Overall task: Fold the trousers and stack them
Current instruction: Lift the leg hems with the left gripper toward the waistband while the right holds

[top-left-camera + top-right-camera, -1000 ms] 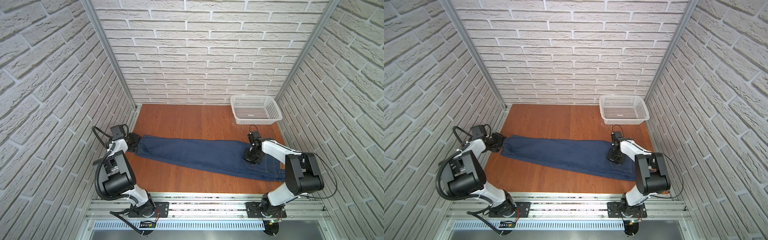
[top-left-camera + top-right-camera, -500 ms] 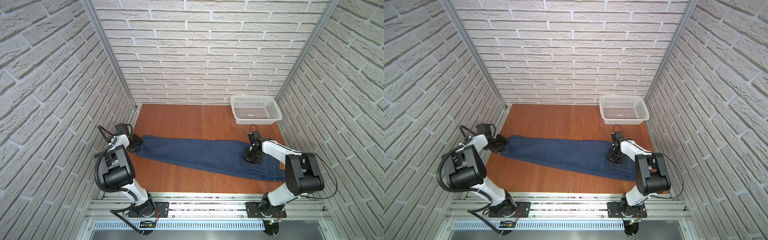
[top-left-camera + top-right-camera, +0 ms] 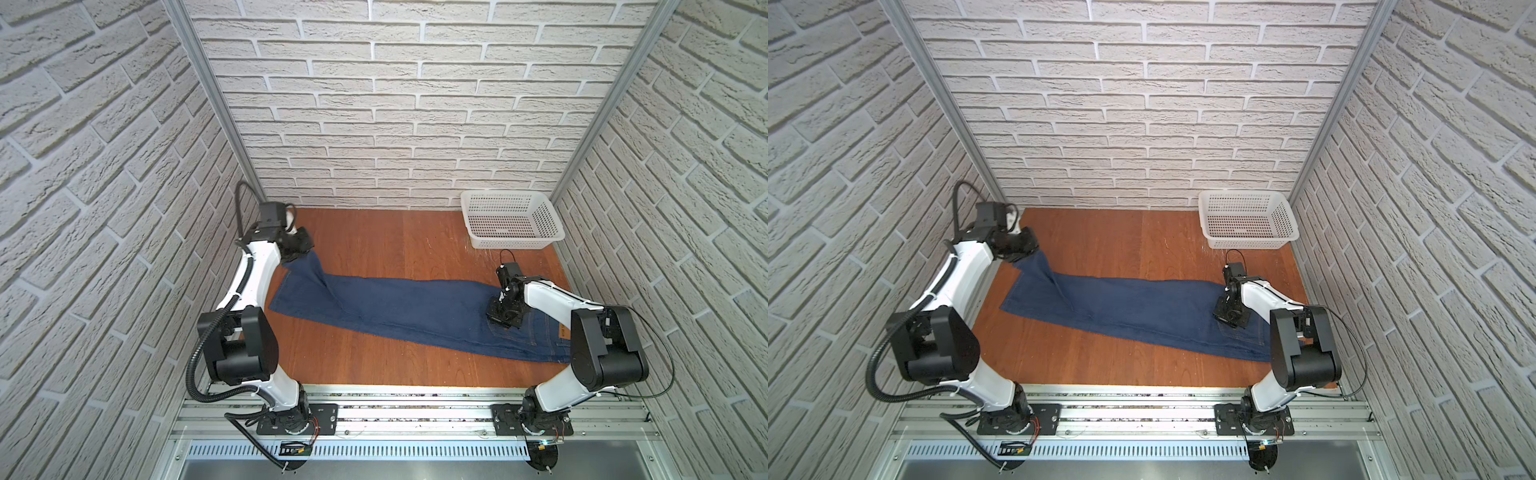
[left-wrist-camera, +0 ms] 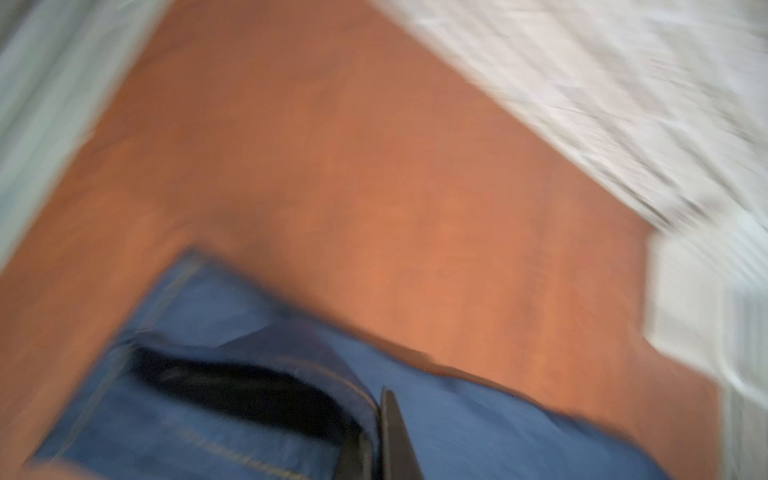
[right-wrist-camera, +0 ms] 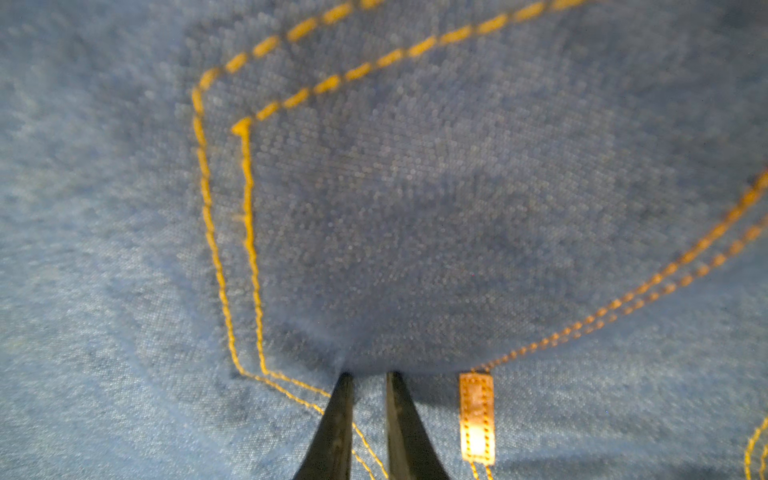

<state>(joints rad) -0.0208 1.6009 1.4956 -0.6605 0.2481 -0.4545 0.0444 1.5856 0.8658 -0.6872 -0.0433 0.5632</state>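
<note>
The trousers [image 3: 415, 309] [image 3: 1142, 307] are dark blue jeans lying lengthwise across the wooden floor, waist at the right. My left gripper [image 3: 306, 251] [image 3: 1034, 249] is shut on the far corner of the leg hem and holds it raised off the floor. In the blurred left wrist view the gripper [image 4: 380, 399] pinches the stitched hem. My right gripper [image 3: 500, 318] [image 3: 1227, 318] presses down on the seat by a back pocket. There its narrow jaws [image 5: 369, 376] are slightly open on a bulge of denim next to a small tan tag [image 5: 477, 415].
A white perforated basket [image 3: 511, 239] [image 3: 1246, 239] stands at the back right corner. Brick-pattern walls close in on three sides, and the left wall is right beside the left arm. Bare wooden floor [image 3: 386, 245] lies behind the trousers and in front of them.
The left gripper has shut on the leg hem and lifted it up and towards the back wall. That leg end now rises in a ridge. The right arm has not moved.
</note>
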